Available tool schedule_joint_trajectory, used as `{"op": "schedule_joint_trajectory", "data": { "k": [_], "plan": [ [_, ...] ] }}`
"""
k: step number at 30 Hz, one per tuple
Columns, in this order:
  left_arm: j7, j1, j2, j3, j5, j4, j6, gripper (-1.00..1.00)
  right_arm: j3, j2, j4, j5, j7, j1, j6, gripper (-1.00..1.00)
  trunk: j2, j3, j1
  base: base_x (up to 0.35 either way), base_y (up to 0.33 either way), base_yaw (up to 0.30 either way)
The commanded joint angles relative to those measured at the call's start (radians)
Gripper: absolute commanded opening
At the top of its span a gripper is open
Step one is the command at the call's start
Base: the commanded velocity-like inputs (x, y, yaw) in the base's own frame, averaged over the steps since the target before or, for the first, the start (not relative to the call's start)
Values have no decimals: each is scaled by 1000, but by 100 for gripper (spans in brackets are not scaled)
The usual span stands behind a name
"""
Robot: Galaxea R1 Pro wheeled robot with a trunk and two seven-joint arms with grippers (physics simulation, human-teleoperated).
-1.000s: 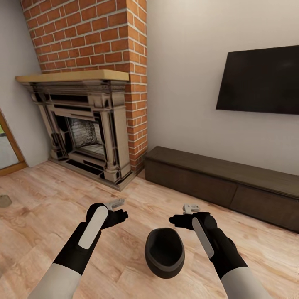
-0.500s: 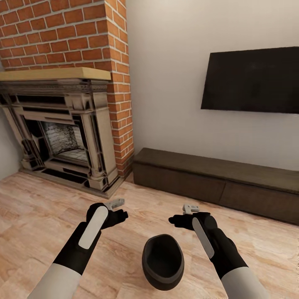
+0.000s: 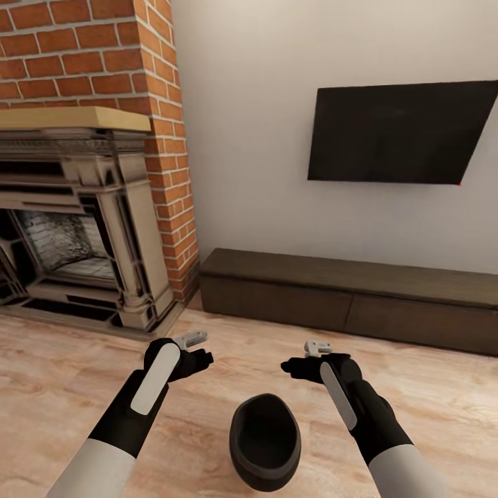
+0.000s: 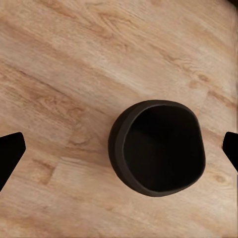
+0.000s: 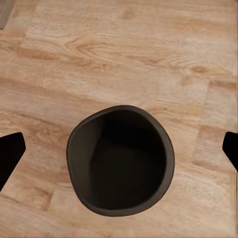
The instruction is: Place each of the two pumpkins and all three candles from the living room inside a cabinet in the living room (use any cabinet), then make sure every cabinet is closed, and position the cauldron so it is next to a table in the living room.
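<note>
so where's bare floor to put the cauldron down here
Bare planks run between the cabinet and both tools, and left toward the fireplace. The cabinet's flat top is also bare. The one taken patch is under the cauldron, between the left tool and right tool.

Matte-black cauldron; dark-brown cabinet; red-brick chimney; light wood-plank floor.

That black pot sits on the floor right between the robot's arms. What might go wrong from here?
Two risks, as guesses. The cauldron stands on the wooden floor close in front of the robot, low between both arms, so rolling forward might bump or tip it. Also, both the left gripper and right gripper are open and hold nothing; lifting such a wide, round pot with one gripper could let it slip. The cabinet ahead looks closed.
</note>
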Motion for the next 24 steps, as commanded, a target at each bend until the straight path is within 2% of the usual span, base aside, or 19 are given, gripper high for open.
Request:
{"op": "schedule_joint_trajectory", "data": {
  "k": [1,9,13,24],
  "plan": [
    [10,-1,0,0,10,-1,1,100,2,0,-1,-10,-10,-1,3,100,0,-1,0,122,12,-287],
    [11,0,2,-1,6,-1,1,100,3,0,-7,-8,-10,-1,1,100,0,-6,0,251,-46,-254],
    [11,1,1,-2,6,-1,1,100,5,-2,-17,0,-10,-1,-5,100,0,-6,0,180,-39,-49],
    [11,0,0,-2,7,-1,1,100,5,-2,-19,8,-11,-1,-6,100,0,-6,0,41,-3,-4]
  ]
}}
